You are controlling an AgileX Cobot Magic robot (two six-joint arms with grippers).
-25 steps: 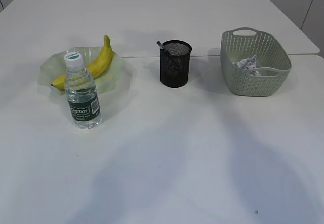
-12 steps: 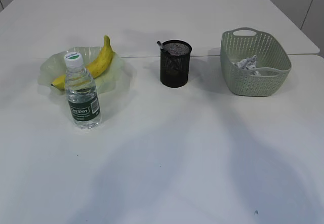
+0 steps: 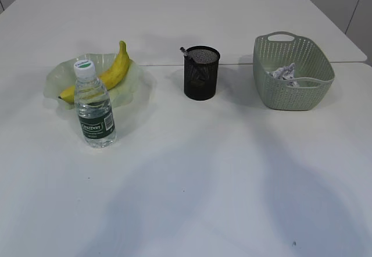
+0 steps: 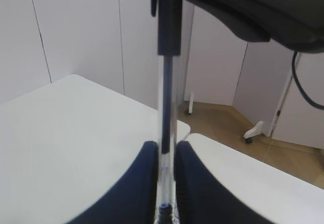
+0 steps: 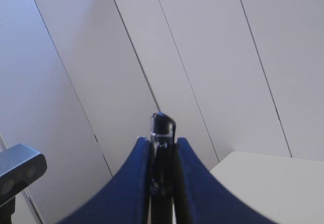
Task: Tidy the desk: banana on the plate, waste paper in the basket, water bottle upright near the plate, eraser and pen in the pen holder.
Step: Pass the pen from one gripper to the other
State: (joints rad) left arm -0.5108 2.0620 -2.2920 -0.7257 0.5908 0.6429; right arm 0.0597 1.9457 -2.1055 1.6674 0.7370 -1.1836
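- Yellow banana (image 3: 110, 71) lies across the pale green plate (image 3: 56, 81), so that item looks done.
- The clear water bottle (image 3: 96, 109) stands upright just in front of the plate, cap on top.
- The black mesh pen holder (image 3: 201, 77) sits mid-surface with the pen (image 3: 187, 54) leaning out at its rim. The eraser does not show and may be down inside, but the mesh is too dark to tell.
- Crumpled waste paper (image 3: 283, 72) rests inside the grey-green basket (image 3: 290, 94) on the right.
- Over the last second nothing on the white surface (image 3: 203, 170) has moved. Every object sits where it sat, and no arm appears in the exterior view. Only the soft shadows in the foreground seem to shift a little.
- I judge the tidying to be finished or nearly so, with the arms drawn up and away. The eraser is the one item I cannot confirm.
- The left gripper (image 4: 164, 163) is clenched and points out over the far edge of the surface toward the wall. A slim clear rod (image 4: 166, 97) runs between its fingers, and I cannot tell whether it is held or part of the rig.
- The right gripper (image 5: 162, 158) is likewise clenched and aimed up at the wall panels. A dark capped stub (image 5: 162, 125) shows between its fingers.
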